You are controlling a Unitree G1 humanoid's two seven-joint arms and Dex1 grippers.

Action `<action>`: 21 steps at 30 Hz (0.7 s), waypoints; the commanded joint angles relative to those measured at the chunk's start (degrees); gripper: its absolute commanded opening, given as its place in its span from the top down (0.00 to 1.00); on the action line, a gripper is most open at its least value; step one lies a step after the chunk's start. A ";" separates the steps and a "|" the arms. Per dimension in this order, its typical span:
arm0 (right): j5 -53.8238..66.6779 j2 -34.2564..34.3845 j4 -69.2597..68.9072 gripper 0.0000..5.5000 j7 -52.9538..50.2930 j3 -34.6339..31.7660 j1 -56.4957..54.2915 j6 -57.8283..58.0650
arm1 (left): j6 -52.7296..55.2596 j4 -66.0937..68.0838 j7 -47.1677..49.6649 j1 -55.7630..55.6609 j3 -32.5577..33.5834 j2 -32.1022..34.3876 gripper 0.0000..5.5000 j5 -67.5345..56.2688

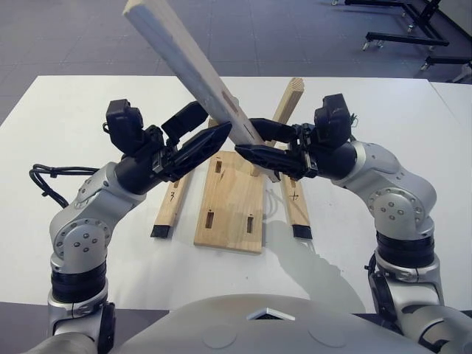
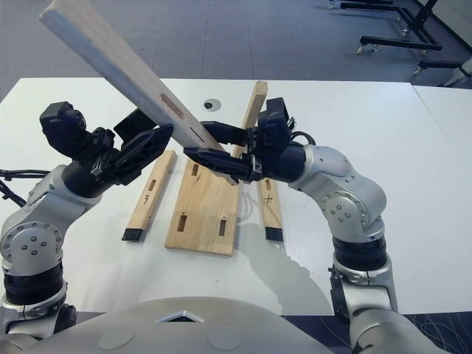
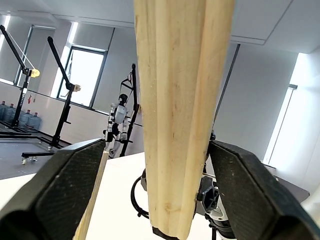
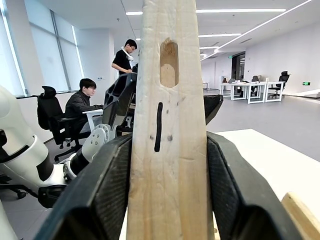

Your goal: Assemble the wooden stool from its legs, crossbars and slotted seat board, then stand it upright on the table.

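My right gripper (image 1: pixel 247 139) clamps the leg (image 1: pixel 184 55) low down.
Pale and slotted, it slants up over the seat board (image 1: pixel 228 206) (lying flat); my left gripper (image 1: pixel 217 118) gapes around it, table (image 1: pixel 74 110) edges well off.

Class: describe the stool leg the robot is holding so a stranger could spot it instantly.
Find the white table with the slotted seat board lying flat at its middle. Above the board, the right gripper clamps one wooden leg. Unlike the legs lying flat beside the board, it slants up toward the robot's left.

light: bright, even | source: ceiling strips (image 4: pixel 235 10) | shadows: soft on table (image 1: pixel 324 258)
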 commanded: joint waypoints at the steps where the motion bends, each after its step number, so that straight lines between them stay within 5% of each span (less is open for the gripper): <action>1: -0.75 -0.62 -0.18 0.63 1.49 0.76 -0.22 -0.72 | 1.49 0.11 0.42 -0.73 0.33 0.68 0.32 -3.16; 17: -1.29 -2.04 6.60 0.63 8.36 1.45 0.22 -0.14 | 2.94 -0.41 3.05 -1.75 0.58 0.73 0.32 -14.49; 21: -3.92 -3.18 7.83 0.63 9.47 2.84 0.63 -0.60 | 3.03 -0.33 2.63 -1.35 0.59 0.76 0.42 -14.96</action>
